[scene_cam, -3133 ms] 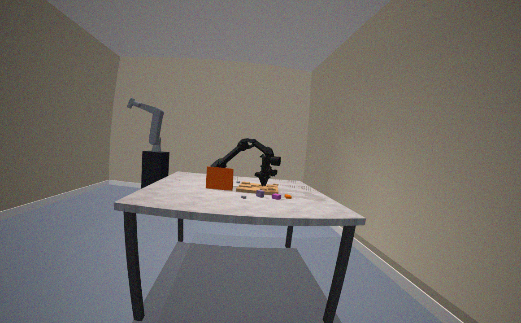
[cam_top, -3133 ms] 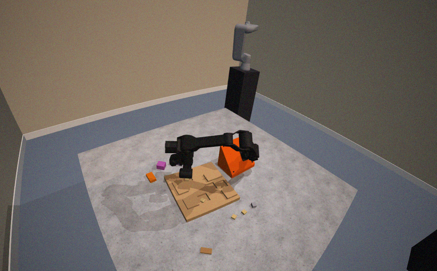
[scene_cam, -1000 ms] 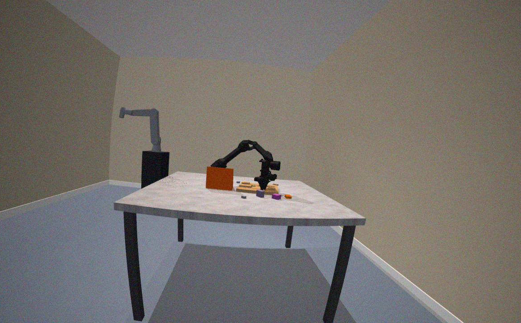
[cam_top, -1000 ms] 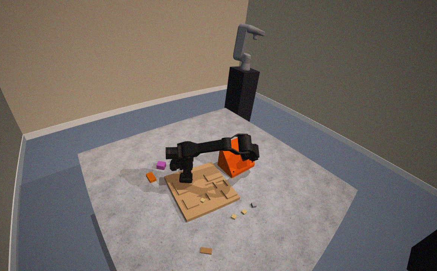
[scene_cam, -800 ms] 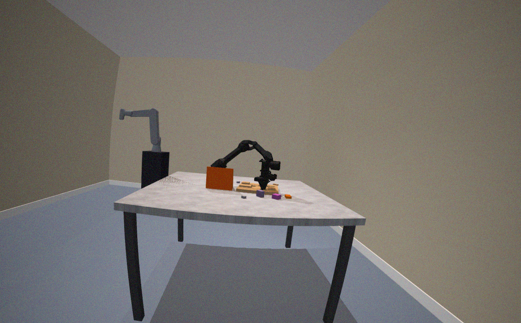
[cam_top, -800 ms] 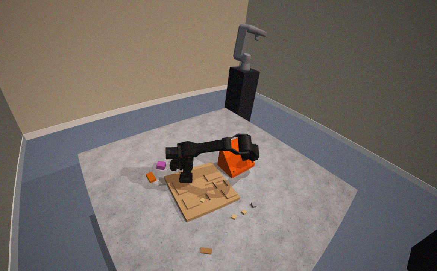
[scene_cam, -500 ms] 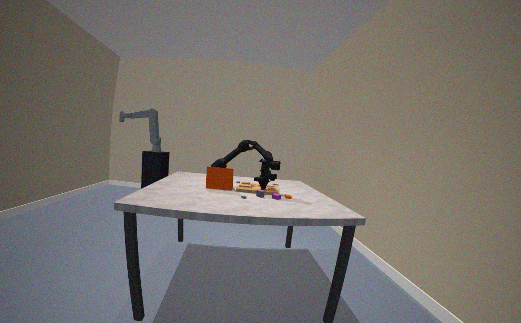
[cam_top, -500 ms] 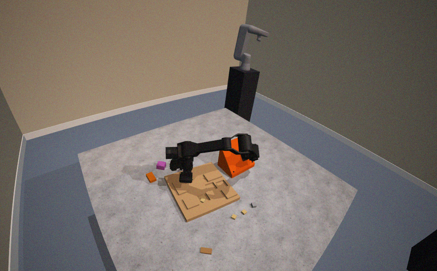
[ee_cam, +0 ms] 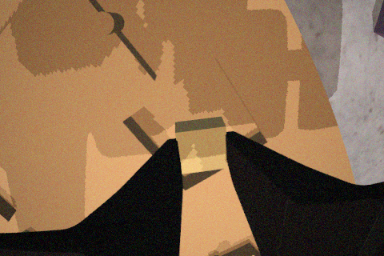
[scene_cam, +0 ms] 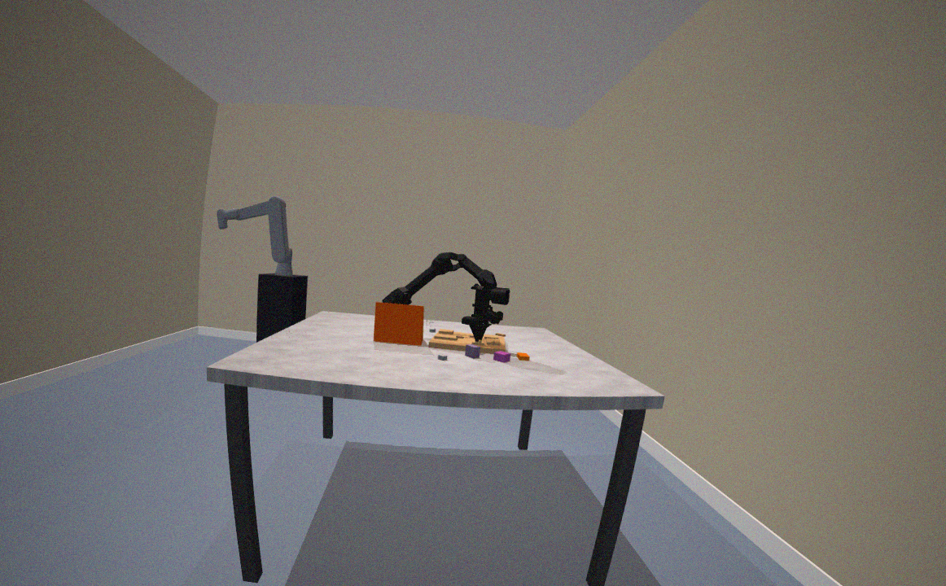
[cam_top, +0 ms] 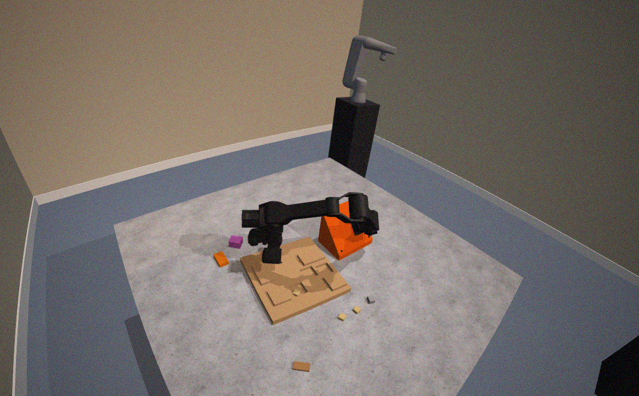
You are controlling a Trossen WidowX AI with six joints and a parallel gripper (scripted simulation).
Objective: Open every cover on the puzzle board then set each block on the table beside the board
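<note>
The small yellow block [ee_cam: 204, 146] sat between the black fingers of the pincer [cam_top: 271, 262] [scene_cam: 478, 339] [ee_cam: 202, 144], which was closed on its two opposite sides, and both were over the puzzle board [cam_top: 312, 299] [scene_cam: 462, 346] [ee_cam: 48, 128], towards the edge nearest the magenta box [cam_top: 235, 241] [scene_cam: 501, 356]. From where I stood, the wrist pointed straight down, I supposed so that the piece could rise without scraping its well (whether it had left the wood, I could not tell). Farther along the board a second yellow piece [cam_top: 296, 292] lay on or in the wood, probably another to be fetched. Past the board's edge, two more yellow pieces [cam_top: 348, 313] rested apart on the bench [cam_top: 410, 320] [scene_cam: 389, 371] [ee_cam: 360, 108], spaced, I guessed, to leave the fingers room. The orange slab [cam_top: 220, 259] [scene_cam: 523, 356] lay near the magenta box, outside the board. The hold looked narrow, and a tilted lift might have let the piece slip; a level rise, then a sideways carry, seemed called for.
</note>
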